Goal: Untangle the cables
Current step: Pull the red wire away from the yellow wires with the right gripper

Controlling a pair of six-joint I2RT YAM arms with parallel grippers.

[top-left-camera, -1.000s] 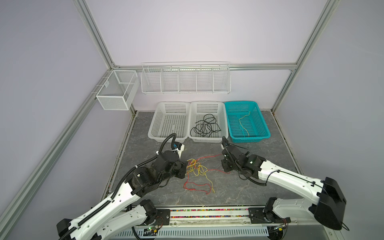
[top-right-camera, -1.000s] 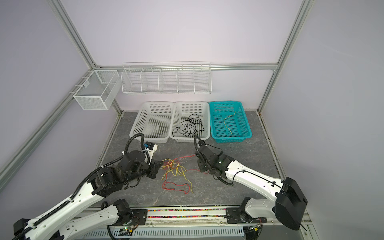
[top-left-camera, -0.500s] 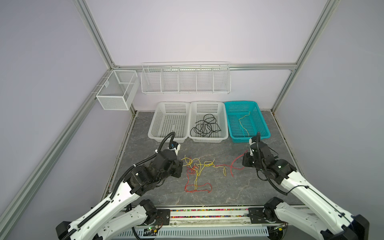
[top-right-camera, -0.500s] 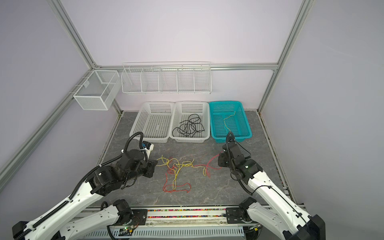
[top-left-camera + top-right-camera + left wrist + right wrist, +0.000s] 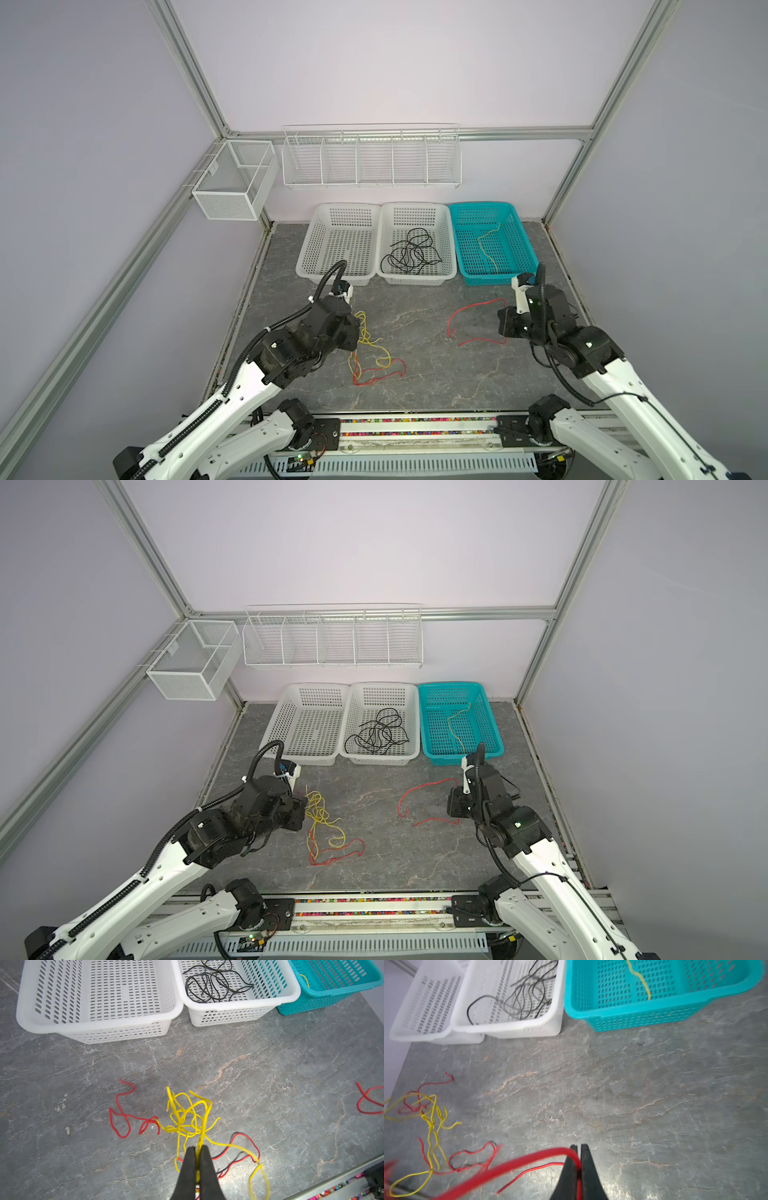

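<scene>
Grey stone tabletop (image 5: 415, 316), left claw (image 5: 197, 1153) clamping tangled yellow cable (image 5: 203, 1102), right claw (image 5: 579, 1149) clamping red cable (image 5: 529, 1157).

The tabletop (image 5: 415, 316) is showing grey stone with pale, rust-tinged veins. The left basket (image 5: 311, 249) and middle basket (image 5: 444, 249) are looking white and perforated, the right basket (image 5: 521, 245) teal. Black cables (image 5: 409, 253), yellow cables (image 5: 204, 1103) and a red cable (image 5: 529, 1158) are standing out.
</scene>
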